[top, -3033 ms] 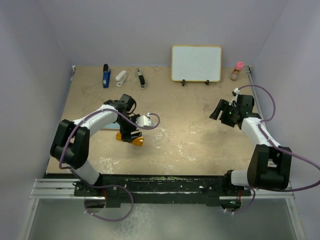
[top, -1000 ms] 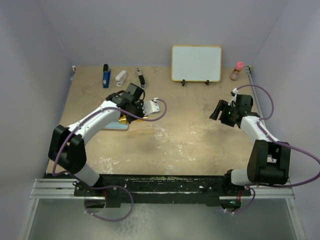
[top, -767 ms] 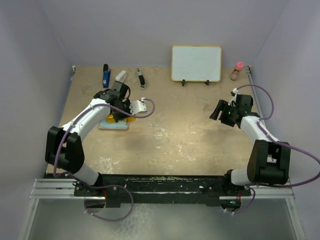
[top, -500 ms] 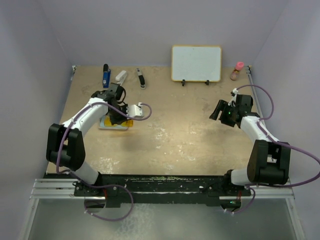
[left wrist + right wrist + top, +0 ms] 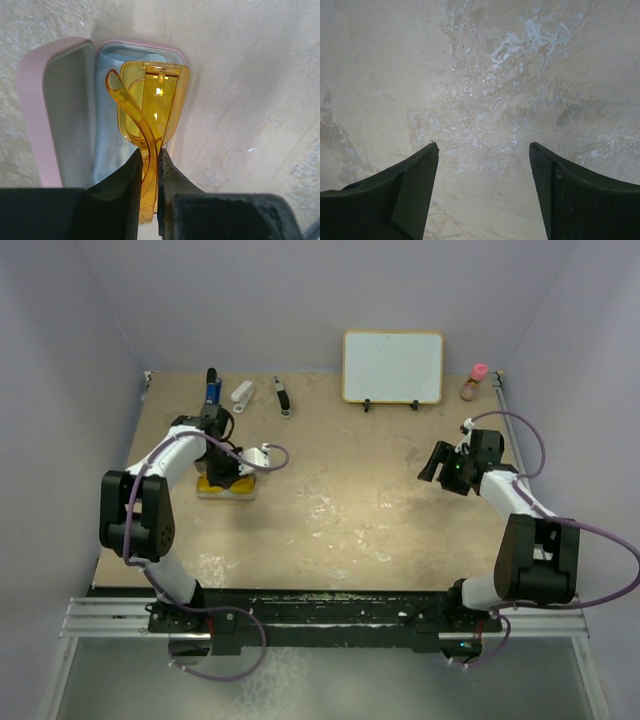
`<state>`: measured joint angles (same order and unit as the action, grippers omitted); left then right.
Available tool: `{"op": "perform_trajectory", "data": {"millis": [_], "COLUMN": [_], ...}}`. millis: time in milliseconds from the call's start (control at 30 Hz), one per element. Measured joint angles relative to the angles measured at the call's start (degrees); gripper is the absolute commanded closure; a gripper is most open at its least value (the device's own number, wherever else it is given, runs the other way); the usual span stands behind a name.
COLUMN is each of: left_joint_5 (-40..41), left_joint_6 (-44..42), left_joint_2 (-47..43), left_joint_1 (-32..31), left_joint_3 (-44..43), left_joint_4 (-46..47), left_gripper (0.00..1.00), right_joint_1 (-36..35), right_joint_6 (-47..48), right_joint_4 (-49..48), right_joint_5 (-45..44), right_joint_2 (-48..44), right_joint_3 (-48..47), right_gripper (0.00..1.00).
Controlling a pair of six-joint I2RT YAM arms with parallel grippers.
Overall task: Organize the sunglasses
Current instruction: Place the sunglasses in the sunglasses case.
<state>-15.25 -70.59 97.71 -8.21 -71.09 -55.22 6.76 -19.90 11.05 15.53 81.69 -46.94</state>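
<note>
The sunglasses (image 5: 155, 100), folded, with translucent amber lenses and frame, are pinched at the middle in my left gripper (image 5: 149, 160), which is shut on them. They hang over the open pink case (image 5: 35, 100), whose tray holds a light blue cloth (image 5: 107, 110). Whether they touch the cloth I cannot tell. From above, the left gripper (image 5: 222, 472) stands over the case (image 5: 232, 492) at the left of the table, with a bit of amber sunglasses (image 5: 206, 483) showing. My right gripper (image 5: 484, 147) is open over bare table at the right (image 5: 437, 460).
Along the back edge lie a blue tool (image 5: 212, 392), a small white object (image 5: 242, 392) and a dark tool (image 5: 283, 397). A whiteboard (image 5: 393, 366) stands at the back, with a pink-capped bottle (image 5: 475, 382) in the back right corner.
My left arm has carried the sunglasses from the table's middle back and to the left, over the open case. The right arm has stayed in place.
</note>
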Motion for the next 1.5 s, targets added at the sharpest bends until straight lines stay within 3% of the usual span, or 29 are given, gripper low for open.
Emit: {"op": "perform_trajectory", "data": {"millis": [800, 1200, 1500], "left_joint_5": [0.0, 0.7, 1.1], "left_joint_6": [-2.0, 2.1, 4.7], "left_joint_2": [10.1, 13.5, 14.1], "left_joint_1": [1.1, 1.1, 1.1], "left_joint_3": [-5.1, -8.3, -9.3], "left_joint_4": [-0.8, -1.0, -1.6], "left_gripper": [0.95, 0.77, 0.72], "right_joint_1": [-0.8, -1.2, -1.2], "right_joint_6": [-0.5, -0.4, -0.2], "right_joint_4": [-0.5, -0.6, -0.6], "right_joint_5": [-0.1, 0.0, 0.0], "right_joint_2": [4.0, 4.3, 4.3], "right_joint_3": [-2.0, -2.4, -2.6], "right_gripper": [0.23, 0.22, 0.21]}}
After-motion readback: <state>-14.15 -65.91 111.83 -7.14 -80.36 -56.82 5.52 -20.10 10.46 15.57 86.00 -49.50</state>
